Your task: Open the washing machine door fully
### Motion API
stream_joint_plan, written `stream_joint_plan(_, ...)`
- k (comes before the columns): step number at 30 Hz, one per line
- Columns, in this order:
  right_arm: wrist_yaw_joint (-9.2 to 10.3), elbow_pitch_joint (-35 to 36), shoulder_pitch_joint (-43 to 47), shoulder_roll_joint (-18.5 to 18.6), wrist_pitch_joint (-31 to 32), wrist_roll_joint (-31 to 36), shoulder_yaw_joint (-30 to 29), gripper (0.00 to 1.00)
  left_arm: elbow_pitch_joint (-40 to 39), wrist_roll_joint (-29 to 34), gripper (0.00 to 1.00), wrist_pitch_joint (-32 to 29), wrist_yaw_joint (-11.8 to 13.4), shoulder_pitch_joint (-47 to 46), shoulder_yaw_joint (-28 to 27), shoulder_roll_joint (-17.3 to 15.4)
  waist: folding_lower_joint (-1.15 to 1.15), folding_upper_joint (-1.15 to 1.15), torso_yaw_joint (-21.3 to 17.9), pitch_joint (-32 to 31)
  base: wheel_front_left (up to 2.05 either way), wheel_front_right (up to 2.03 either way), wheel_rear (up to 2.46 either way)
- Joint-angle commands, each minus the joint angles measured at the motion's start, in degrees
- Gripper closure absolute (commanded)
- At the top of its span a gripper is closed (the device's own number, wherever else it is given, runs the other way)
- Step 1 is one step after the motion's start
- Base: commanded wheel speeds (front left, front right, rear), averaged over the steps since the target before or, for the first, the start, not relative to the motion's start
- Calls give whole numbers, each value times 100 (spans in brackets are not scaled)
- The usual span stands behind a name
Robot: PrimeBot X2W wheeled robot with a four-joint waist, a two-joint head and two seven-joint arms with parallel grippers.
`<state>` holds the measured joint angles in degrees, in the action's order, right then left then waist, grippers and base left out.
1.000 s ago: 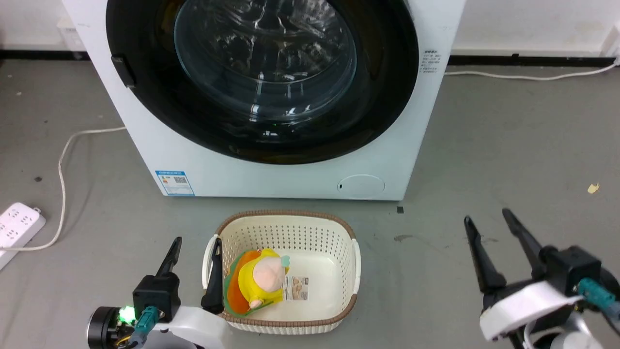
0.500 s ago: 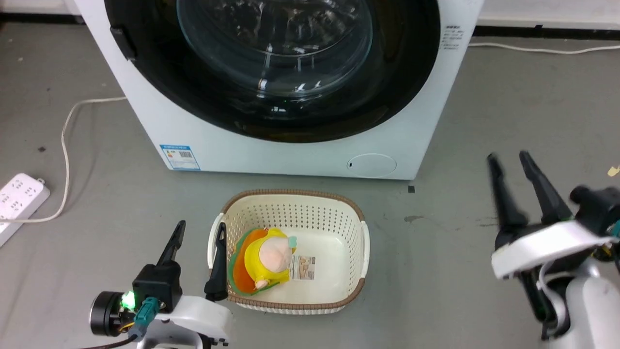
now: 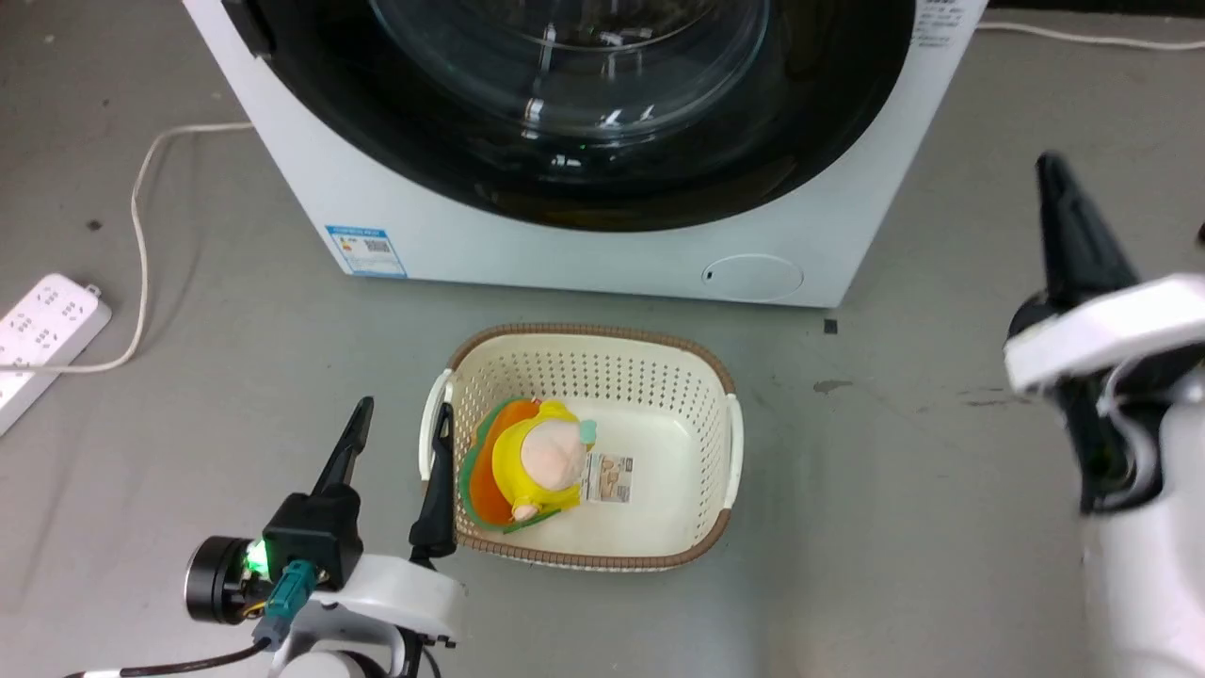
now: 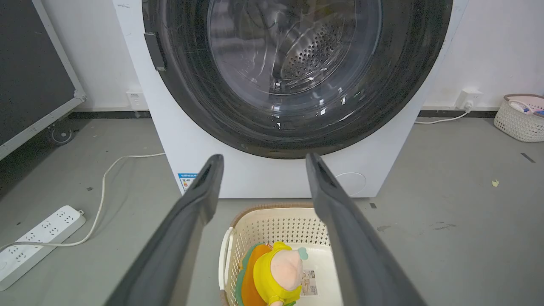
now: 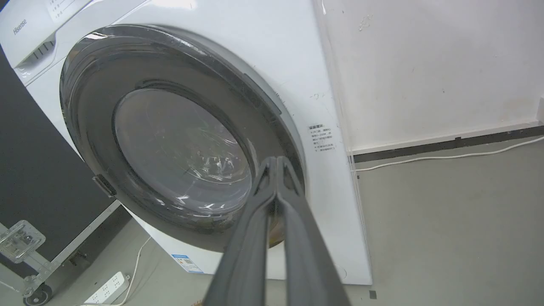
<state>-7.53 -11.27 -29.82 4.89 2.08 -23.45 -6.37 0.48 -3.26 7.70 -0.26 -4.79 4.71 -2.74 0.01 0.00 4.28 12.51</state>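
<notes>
The washing machine door [image 3: 602,179] lies flat against the white washer, its black rim and glass bowl filling the top of the head view. It also shows head-on as the door [image 4: 293,63] and from the right side as the door [image 5: 170,148], with a small dark catch [image 5: 104,185] on its left rim. My left gripper [image 3: 400,424] is held above the floor beside the basket, open and empty; its own view shows the same left gripper [image 4: 261,159]. My right gripper [image 3: 1050,169] is raised right of the washer, apart from it. Its tips meet in the right gripper [image 5: 276,160], shut on nothing.
A cream basket [image 3: 715,377] with a yellow plush toy [image 3: 541,461] sits on the floor in front of the washer. A white power strip [image 3: 42,330] and its cable [image 3: 141,217] lie at left. A round service flap [image 3: 753,276] is low on the washer. A black wheeled panel [image 4: 29,72] stands at left.
The head camera has tilted, so the whole scene has shifted. My right gripper has risen toward the washer's right side and its fingers have gone from spread to shut. The left gripper has stayed put.
</notes>
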Motion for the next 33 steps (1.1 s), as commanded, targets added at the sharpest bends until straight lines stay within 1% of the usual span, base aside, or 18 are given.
stream_joint_plan(1, 1, -92, -253, -32, 34, -111, -69, 100, -22, -46, 0, 60, -40, -100, 14, -6, -1, 0, 43, 62, 0, 0, 0)
stream_joint_plan(10, 2, -945, -1455, -121, 378, -644, -754, 100, -11, -162, 0, 153, -21, -270, 139, -7, -1, 0, 244, 352, 0, 0, 0)
stream_joint_plan(16, 2, -1616, -2180, -127, 700, -830, -1101, 100, -23, -227, 0, 215, -5, -372, 196, -8, -1, 0, 357, 552, 0, 0, 0)
stream_joint_plan(18, 2, -1765, -2397, -122, 876, -857, -1103, 100, -22, -246, 0, 236, 0, -400, 210, -8, -1, 0, 389, 623, 0, 0, 0)
stream_joint_plan(25, 3, -2141, -2936, -19, 1147, -1007, -1270, 100, -34, -331, 0, 309, 21, -509, 307, -9, -1, 0, 526, 863, 0, 0, 0)
stream_joint_plan(33, 3, -2925, -3719, 248, 1457, -1056, -1623, 100, -44, -393, 0, 392, 23, -656, 386, -10, -1, 0, 683, 1126, 0, 0, 0)
